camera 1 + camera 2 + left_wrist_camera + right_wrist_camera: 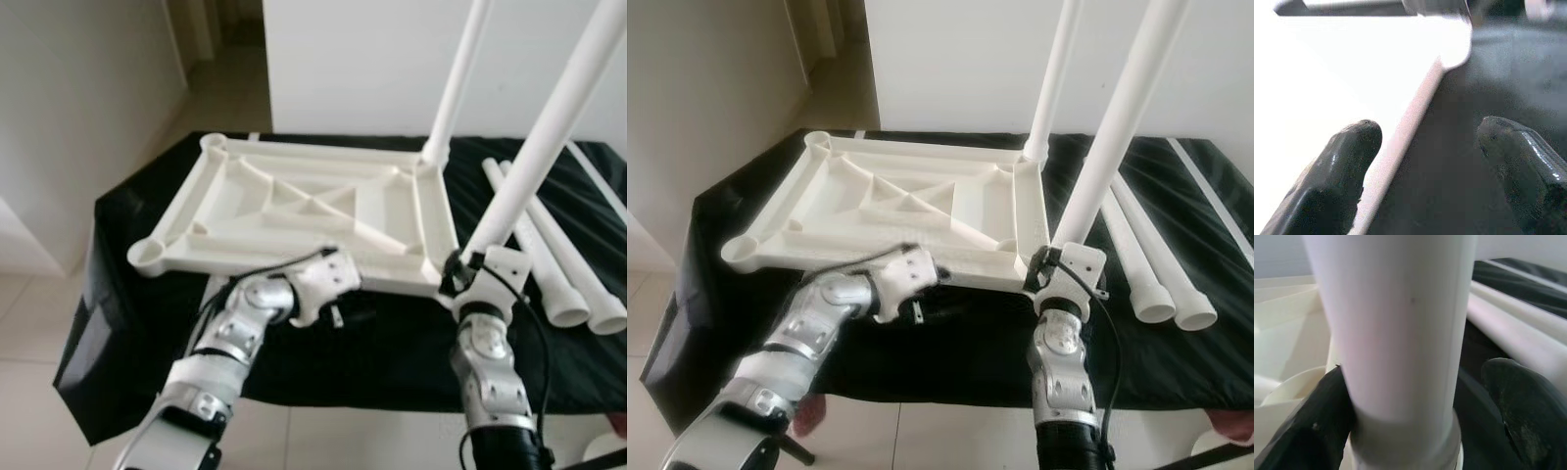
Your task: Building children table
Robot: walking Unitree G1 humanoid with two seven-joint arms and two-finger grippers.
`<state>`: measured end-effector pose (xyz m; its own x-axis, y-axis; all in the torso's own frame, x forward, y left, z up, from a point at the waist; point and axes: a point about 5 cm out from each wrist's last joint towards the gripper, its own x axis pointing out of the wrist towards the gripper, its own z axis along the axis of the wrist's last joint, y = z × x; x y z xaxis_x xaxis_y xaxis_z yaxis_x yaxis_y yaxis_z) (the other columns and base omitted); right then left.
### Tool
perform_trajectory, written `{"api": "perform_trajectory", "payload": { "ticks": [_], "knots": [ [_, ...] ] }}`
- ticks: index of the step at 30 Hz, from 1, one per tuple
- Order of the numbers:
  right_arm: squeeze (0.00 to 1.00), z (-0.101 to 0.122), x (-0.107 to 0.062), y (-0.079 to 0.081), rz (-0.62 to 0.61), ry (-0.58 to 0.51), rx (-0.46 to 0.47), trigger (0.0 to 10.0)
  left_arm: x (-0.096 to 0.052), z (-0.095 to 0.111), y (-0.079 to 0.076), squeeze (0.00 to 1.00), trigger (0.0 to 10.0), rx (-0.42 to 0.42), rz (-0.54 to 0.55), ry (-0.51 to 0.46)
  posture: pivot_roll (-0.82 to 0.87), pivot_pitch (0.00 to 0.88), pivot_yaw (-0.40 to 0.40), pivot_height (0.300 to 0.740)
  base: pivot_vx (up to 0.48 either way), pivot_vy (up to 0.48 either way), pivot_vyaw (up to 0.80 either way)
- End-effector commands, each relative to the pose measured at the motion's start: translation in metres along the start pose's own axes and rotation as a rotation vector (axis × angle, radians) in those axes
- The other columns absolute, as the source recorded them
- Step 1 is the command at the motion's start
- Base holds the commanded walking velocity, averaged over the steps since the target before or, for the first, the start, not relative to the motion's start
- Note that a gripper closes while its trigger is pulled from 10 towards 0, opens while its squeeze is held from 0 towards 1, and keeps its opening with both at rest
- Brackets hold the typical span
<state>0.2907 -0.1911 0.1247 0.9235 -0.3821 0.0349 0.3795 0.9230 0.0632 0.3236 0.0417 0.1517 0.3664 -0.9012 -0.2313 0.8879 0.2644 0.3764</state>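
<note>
Two legs [460, 83] stand in the tabletop [294, 211]; two spare legs [549, 264] lie beside it.

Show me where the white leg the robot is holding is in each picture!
Left eye view: the held leg slants up from the tabletop's near right corner.
Right eye view: the same leg, right of centre, by the right gripper.
Left wrist view: not in it.
Right wrist view: the leg stands between the black fingers.
Shared landmark: the upside-down white tabletop.
</note>
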Motion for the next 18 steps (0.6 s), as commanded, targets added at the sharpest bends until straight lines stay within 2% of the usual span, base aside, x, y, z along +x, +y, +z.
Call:
{"api": "perform_trajectory", "payload": {
  "ticks": [1,7,8,13,15,18],
  "knots": [
    [0.0,-0.004,-0.002,0.002,0.038,0.014,0.008,10.0,-0.004,0.0,0.005,0.0,10.0,-0.009,0.112,-0.015,0.03,0.0,0.004,0.74,0.0,0.0,0.0],
    [0.0,-0.01,-0.005,0.001,0.054,0.035,-0.001,10.0,-0.01,-0.001,0.013,0.0,10.0,0.0,0.133,-0.008,0.03,0.0,0.003,0.74,0.0,0.0,0.0],
    [0.0,-0.016,-0.009,-0.002,0.052,0.045,-0.01,10.0,-0.014,-0.009,0.022,0.0,10.0,0.014,0.19,0.048,0.04,0.0,0.007,0.74,0.0,0.0,0.0],
    [0.0,-0.02,-0.013,-0.003,0.057,0.056,-0.019,10.0,-0.017,-0.02,0.031,0.0,10.0,0.007,0.251,0.122,0.03,0.0,0.015,0.74,0.0,0.0,0.0],
    [0.0,-0.022,-0.015,-0.004,0.055,0.064,-0.015,10.0,-0.021,-0.032,0.037,0.0,10.0,-0.034,0.302,0.196,0.03,0.0,0.021,0.74,0.0,0.0,0.0],
    [0.0,-0.022,-0.015,-0.003,0.055,0.063,-0.01,10.0,-0.023,-0.038,0.041,0.0,10.0,-0.062,0.337,0.231,0.03,0.0,0.022,0.74,0.0,0.0,0.0]
  ]
}}
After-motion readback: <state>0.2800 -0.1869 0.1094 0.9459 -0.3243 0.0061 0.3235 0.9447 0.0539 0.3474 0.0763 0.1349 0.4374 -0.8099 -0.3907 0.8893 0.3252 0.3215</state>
